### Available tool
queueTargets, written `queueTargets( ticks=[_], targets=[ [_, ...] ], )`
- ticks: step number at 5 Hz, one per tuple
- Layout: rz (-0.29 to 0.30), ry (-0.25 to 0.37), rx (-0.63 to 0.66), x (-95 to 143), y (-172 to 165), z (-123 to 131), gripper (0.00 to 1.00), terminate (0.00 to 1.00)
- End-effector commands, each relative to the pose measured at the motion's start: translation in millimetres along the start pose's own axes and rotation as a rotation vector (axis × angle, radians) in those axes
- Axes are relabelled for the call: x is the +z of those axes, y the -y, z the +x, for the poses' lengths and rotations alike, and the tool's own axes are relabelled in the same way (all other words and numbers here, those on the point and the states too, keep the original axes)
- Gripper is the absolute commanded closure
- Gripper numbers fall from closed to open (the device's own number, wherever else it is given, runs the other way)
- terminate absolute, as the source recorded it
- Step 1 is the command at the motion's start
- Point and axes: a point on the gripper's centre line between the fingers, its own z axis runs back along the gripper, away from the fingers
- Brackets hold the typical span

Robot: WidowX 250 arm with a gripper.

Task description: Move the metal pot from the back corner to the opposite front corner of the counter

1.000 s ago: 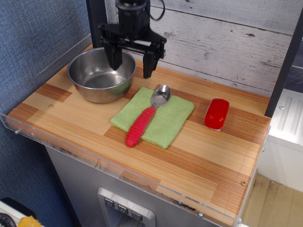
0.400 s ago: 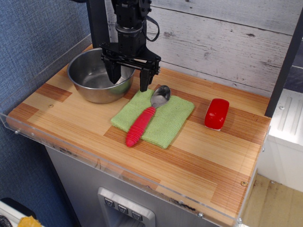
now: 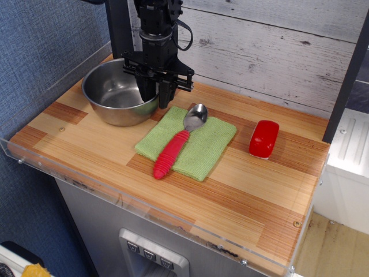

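The metal pot (image 3: 120, 91) sits at the worktop's (image 3: 248, 190) back left corner, beside the green cloth (image 3: 187, 142); the tool (image 3: 156, 95) is clenched on the pot's right rim, one finger inside, one outside

Spoon (image 3: 177, 140) on cloth (image 3: 187, 141), right of pot (image 3: 117, 92).

One metal pot (image 3: 118, 92), one spoon (image 3: 176, 142), one green cloth (image 3: 204, 147), one red block (image 3: 264, 139).

The arm (image 3: 154, 26) is matte black — blocky joints, a looped black cable — ending in a dark two-fingered claw (image 3: 157, 91).
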Motion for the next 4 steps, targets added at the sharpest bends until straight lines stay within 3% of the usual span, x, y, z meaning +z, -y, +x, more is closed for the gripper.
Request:
queueTargets(
  ticks=[1,3,4],
  targets=[
    [-0.001,0.047,0.031,18,-11,1,1.00,0.00],
    [-0.027,0.039,0.097,29,-22,-4,1.00,0.00],
    [-0.076,0.082,0.156,58,-25,-8,1.00,0.00]
  ],
)
